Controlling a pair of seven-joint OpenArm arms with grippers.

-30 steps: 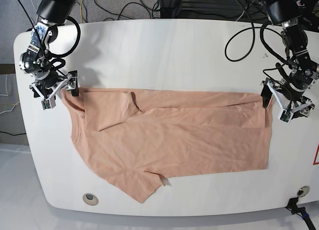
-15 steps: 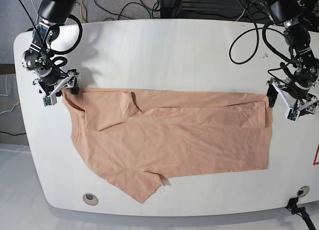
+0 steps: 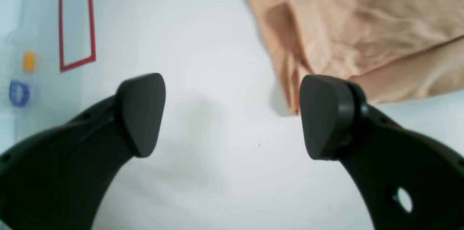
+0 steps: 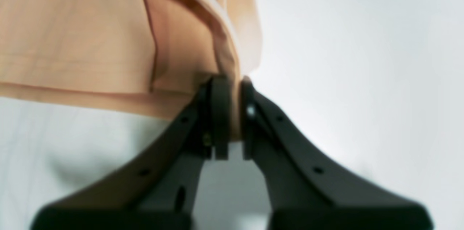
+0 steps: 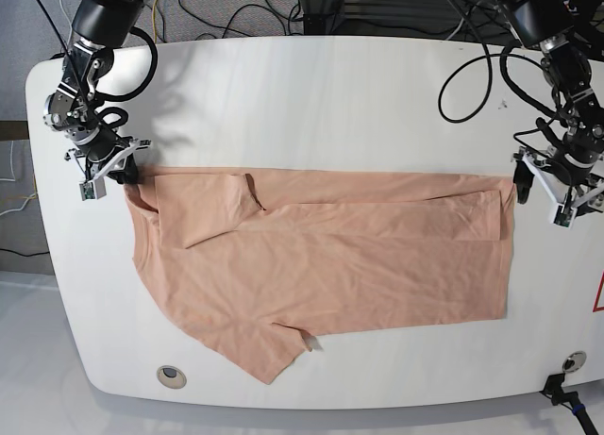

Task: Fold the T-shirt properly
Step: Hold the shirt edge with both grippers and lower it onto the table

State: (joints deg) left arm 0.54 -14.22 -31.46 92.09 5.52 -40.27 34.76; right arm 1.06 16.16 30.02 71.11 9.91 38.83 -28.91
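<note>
In the left wrist view, the left gripper (image 3: 232, 114) has its jaws spread wide with only bare white desk (image 3: 203, 23) between them, and the corner of the peach T-shirt (image 3: 362, 30) lies just past one jaw. In the right wrist view, the right gripper (image 4: 232, 114) has its jaws squeezed tight on a folded edge of the T-shirt (image 4: 90, 41). In the base view, the T-shirt (image 5: 330, 265) lies flat across the middle of the desk (image 5: 311, 95) with its top part folded down, the right gripper (image 5: 106, 175) pinching its corner on one side and the left gripper (image 5: 557, 185) just beside the other end, not touching it.
</note>
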